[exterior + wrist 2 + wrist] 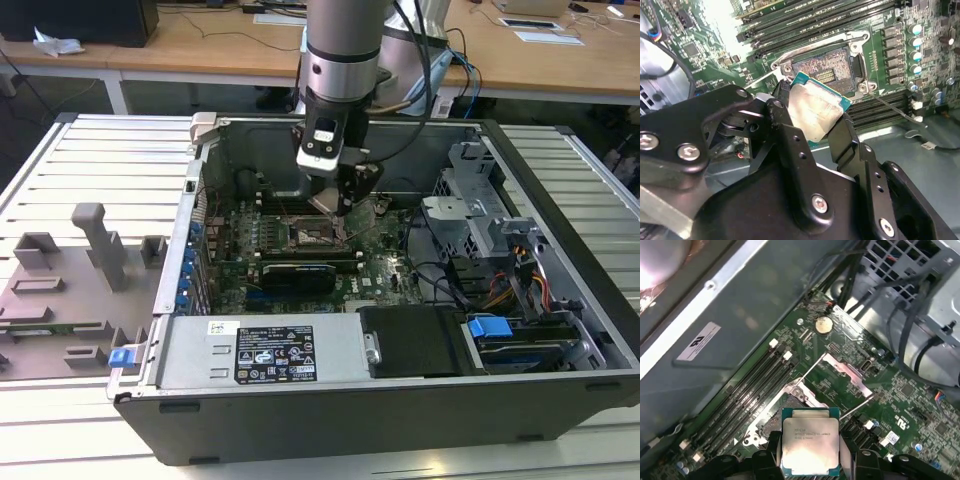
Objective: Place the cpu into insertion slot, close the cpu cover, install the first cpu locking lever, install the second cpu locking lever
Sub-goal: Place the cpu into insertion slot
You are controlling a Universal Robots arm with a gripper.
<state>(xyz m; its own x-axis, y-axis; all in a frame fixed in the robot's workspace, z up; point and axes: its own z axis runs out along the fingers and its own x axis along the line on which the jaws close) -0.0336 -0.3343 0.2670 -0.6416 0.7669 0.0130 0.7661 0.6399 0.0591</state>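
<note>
Gripper [342, 203], black, at the end of the one arm. Pinches the cpu [816, 112] between two fingers [842, 135], one on each of two opposite edges. Closed only as far as the chip is wide, no more. Keeps the dull silver top turned away from the board, with a thin green rim peeking out round it in both wrist views.

Hangs down inside the open computer case [400, 425], close over the green motherboard [385, 270]. Not touching the board, as far as can be seen.

Insertion slot [827, 72] just past the fingertips, right under the chip. Open and bare, with its patch of tiny pins showing in the second wrist view. A small gap between chip and slot, so not seated yet. Looks a bit tipped against the slot in the second wrist view. Slightly oblong chip and slightly oblong slot, so a long side to mind. Edges look roughly lined up with the slot's edges in the first wrist view.

Cpu cover [845, 374] beyond the slot, farther from the fingers, standing open and out of the way. Thin metal lever [890, 105] just beside the slot, and it looks unhooked.
</note>
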